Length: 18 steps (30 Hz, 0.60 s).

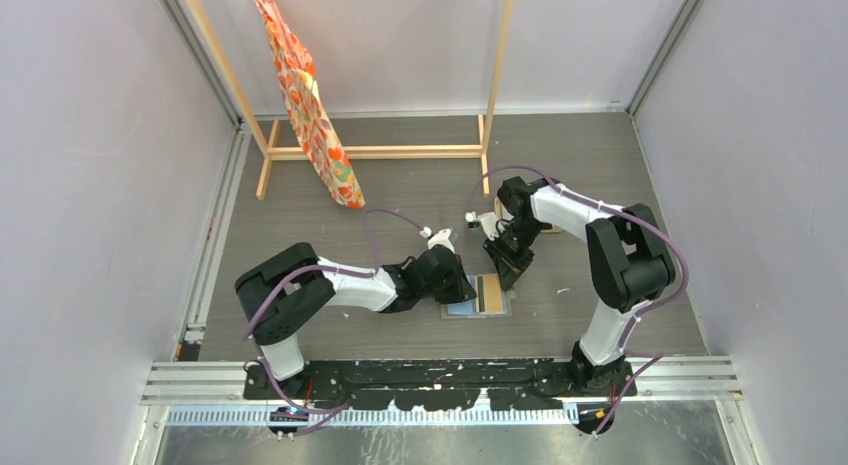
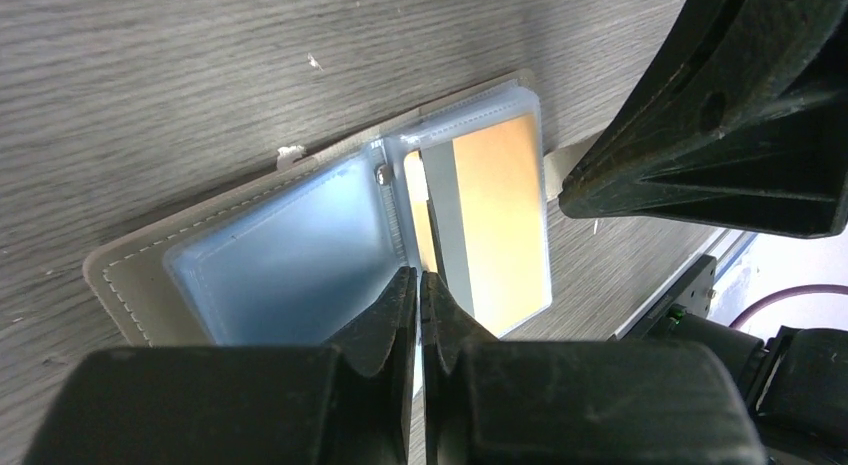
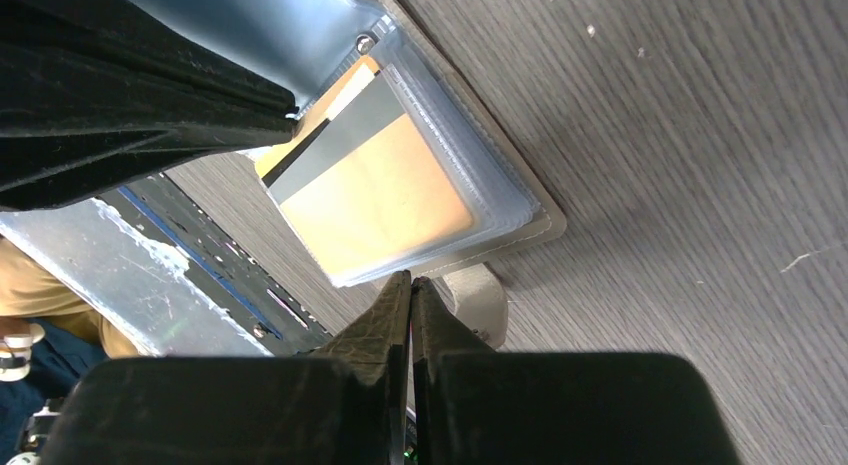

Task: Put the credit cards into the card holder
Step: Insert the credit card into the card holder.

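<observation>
**Card holder, one card in.** A tan-orange credit card [image 2: 500, 215] with a grey stripe is seen under the clear sleeve of the right half of the open card holder [image 2: 270, 250]. The holder lies flat on the tabletop [image 1: 420, 185], close to the arms' base rail [image 1: 440, 370]. The pale blue left half is shown without a card. The card's long axis runs parallel to the spine, away from the arm bases, and its striped edge is turned toward the small stud [image 2: 382, 171] at the spine. Whether it is fully seated cannot be told.

The left end effector [image 2: 418, 290] is poised at the spine by the striped edge. The right end effector [image 3: 410, 295] is set at the sleeve's outer long edge, just beside the closing tab [image 3: 478, 297]. Both are seen with fingers pressed together and nothing visible between them. The card is thus flanked across its short axis, and the right arm is judged the nearer to its free outer edge.

Open tabletop is left to the far side and to the right of the holder, while the near side is hemmed in by the rail. A patterned garment [image 1: 305, 105] on a wooden rack [image 1: 400, 151] stands well apart at the back. No other cards can be made out in these views.
</observation>
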Tool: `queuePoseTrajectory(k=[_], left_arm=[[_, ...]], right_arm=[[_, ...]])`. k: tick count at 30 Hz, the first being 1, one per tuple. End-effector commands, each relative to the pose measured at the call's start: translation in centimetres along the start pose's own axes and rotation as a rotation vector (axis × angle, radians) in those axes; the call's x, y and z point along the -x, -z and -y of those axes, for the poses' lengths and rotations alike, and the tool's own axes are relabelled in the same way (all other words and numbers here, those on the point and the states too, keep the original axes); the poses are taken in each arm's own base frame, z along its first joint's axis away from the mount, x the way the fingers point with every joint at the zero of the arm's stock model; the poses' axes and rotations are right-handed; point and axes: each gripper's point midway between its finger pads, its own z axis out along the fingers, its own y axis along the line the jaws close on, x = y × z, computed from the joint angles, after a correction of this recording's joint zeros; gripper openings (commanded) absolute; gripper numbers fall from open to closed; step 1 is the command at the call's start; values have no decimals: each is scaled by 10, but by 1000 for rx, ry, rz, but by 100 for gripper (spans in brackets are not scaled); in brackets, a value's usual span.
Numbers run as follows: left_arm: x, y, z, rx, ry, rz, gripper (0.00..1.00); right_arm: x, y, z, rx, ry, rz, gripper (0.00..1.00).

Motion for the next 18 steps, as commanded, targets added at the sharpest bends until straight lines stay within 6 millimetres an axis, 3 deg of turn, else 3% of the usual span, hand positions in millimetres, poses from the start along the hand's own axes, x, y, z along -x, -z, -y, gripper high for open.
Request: queuePoseTrajectory(k=[1,4,9,14,18], left_arm=[[-5,-4,4,10,-28,-17,6],[-6,-5,3,14,-29,-18,6],[0,-1,19,-41,-38,1,6],[8,9,32,-95,-37,33,6],[14,22,31,-105,-46,64,9]], right_arm=[[2,-1,5,-9,-10,-8,7],[2,-5,3,11,-24,-14,7],[3,-10,-1,36,-33,-26,7],[4,-10,-2,40,-35,-24,7],[5,-8,-2,35,-30,-17,7]])
